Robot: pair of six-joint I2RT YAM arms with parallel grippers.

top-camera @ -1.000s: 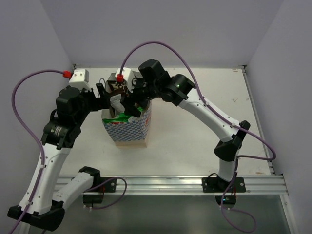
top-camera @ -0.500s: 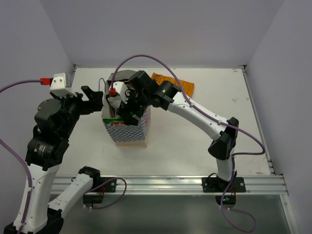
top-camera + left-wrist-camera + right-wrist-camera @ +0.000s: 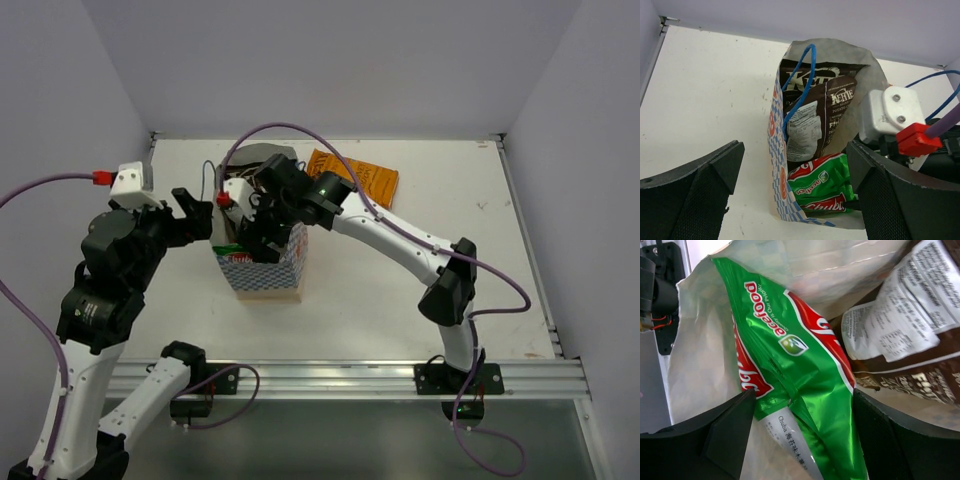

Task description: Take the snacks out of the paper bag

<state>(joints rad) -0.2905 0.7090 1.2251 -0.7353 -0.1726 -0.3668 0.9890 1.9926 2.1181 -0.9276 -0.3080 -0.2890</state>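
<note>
Paper bag (image 3: 775, 150) boxy, checked, crinkly green foil packet (image 3: 790, 355) inside

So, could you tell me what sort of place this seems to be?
Probably a lab robot test cell: bare white walls box in a plain table, and the left arm and right arm are bolted to a metal rail, trailing purple cables.

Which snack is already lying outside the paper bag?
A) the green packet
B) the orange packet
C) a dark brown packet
B: the orange packet lies on the table behind the paper bag; the green packet and brown packets show inside it.
</note>
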